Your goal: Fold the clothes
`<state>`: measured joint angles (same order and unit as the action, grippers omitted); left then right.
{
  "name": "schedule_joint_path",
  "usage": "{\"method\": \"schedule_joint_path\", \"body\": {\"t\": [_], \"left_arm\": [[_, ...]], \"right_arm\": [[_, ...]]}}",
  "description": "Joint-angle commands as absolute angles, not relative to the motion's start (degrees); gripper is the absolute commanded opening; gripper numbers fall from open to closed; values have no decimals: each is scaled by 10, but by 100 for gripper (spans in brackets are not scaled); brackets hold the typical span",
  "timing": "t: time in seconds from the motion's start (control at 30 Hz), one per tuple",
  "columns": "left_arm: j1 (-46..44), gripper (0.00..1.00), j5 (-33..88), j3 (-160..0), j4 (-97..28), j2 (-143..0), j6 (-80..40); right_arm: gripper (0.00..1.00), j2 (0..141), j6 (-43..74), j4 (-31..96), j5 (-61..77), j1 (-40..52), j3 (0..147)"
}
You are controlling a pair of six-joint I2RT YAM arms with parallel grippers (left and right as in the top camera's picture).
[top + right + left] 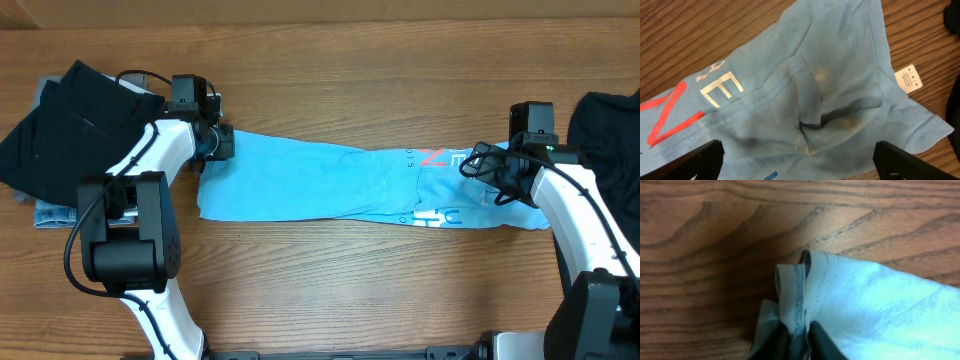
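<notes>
Overhead: light blue T-shirt (320, 180), a long band across the desk (330, 290), my left tool (215, 143) at one end, my right tool (490, 165) at the other. Left wrist: left tool pinching the T-shirt's hemmed edge. Right wrist: right tool spread wide over the collar end.

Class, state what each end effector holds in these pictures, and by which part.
Left end effector pinches the light blue T-shirt by its stitched hem edge; right end effector is open, holding nothing.
</notes>
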<state>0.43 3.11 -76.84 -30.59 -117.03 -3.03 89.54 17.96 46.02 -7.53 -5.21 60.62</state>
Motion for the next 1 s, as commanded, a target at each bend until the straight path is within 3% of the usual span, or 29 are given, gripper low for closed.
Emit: {"method": "schedule_joint_path", "body": {"t": [0.0,0.1,0.17,0.3,0.47,0.67,0.97], "left_arm": [[8,28,23,-785,-317,-1184,-27],[8,41,23,-785,-319,-1184,-27],[7,40,23,-785,-322,-1184,-27],[7,26,24,-785,-328,-1184,-27],[7,24,26,-785,-330,-1184,-28],[7,43,25,-787,-338,-1184,-28],[7,44,26,-810,-362,-1184,-28]], "right_arm": [[100,894,177,457,-79,-54,606],[100,894,177,457,-79,-54,606],[100,894,177,457,-79,-54,606],[100,894,177,457,-79,-54,606],[100,894,177,457,-79,-54,606],[100,894,177,457,-79,-54,606],[100,894,177,457,-79,-54,606]]}}
